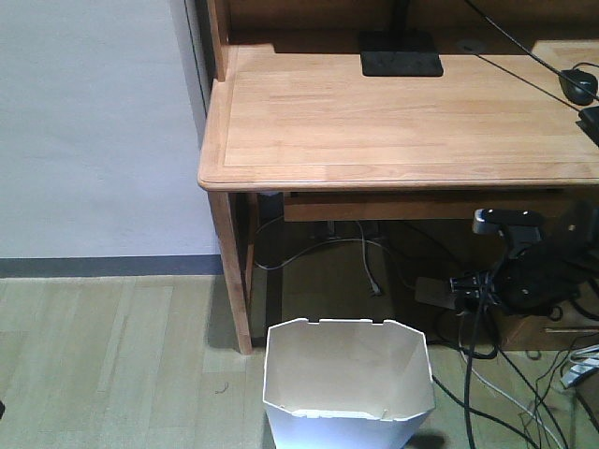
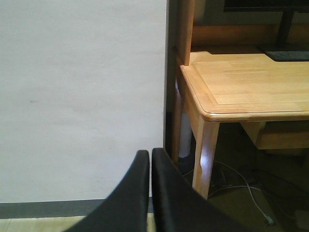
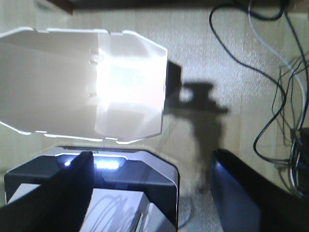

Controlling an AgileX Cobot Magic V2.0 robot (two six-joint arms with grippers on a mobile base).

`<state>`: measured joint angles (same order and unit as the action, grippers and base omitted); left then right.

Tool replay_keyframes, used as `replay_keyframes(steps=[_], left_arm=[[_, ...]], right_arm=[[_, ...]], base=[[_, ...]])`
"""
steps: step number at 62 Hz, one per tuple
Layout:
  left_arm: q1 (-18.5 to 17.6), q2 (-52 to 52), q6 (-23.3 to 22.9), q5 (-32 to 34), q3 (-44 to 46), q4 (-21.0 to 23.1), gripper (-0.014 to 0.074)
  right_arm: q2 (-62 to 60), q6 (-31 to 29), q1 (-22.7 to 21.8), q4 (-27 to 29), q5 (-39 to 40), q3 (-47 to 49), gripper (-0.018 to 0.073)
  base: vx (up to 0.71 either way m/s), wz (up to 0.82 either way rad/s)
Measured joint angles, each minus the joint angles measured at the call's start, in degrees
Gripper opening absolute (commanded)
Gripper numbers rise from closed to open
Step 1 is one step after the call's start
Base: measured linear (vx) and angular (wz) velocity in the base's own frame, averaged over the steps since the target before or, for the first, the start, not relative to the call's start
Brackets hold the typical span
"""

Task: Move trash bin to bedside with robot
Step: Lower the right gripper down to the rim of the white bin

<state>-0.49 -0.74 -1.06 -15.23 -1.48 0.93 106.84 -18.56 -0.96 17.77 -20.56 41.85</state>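
The white thin-walled plastic trash bin (image 1: 346, 385) is seen upright on the pale plank floor (image 1: 112, 355), just in front of the light wooden surface (image 1: 393, 112) and left of the slim black right arm (image 1: 533, 271). The right gripper (image 3: 152, 158) is held over the floor beside the bin, jaws spread wide and empty, presumably so that a wall of the bin can be taken between them. The left gripper (image 2: 150, 154) is held raised towards the pale wall (image 2: 82, 96), jaws pressed together on nothing, out of the way. No bed is shown; the carry is judged not yet begun.
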Motion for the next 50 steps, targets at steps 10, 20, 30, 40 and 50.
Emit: replay_keyframes(steps=[10,20,30,40,50], left_arm=[[0.0,0.0,0.0,0.0,0.0,0.0,-0.0006],[0.0,0.0,0.0,0.0,0.0,0.0,-0.0006],[0.0,0.0,0.0,0.0,0.0,0.0,-0.0006],[0.0,0.0,0.0,0.0,0.0,0.0,-0.0006],[0.0,0.0,0.0,0.0,0.0,0.0,-0.0006]], right_arm=[[8.6,-0.26,0.0,0.0,0.63,5.15,0.05],[17.03,-2.33,0.0,0.0,1.87,9.64,0.05],[24.18,-3.66,0.0,0.0,3.45,13.87,0.05],[30.29,-5.54,0.0,0.0,5.4,18.04,0.05],[36.4,-6.52,0.0,0.0,5.73,22.44,0.0501]], base=[[0.0,0.0],[0.0,0.0],[0.0,0.0],[0.0,0.0],[0.0,0.0]])
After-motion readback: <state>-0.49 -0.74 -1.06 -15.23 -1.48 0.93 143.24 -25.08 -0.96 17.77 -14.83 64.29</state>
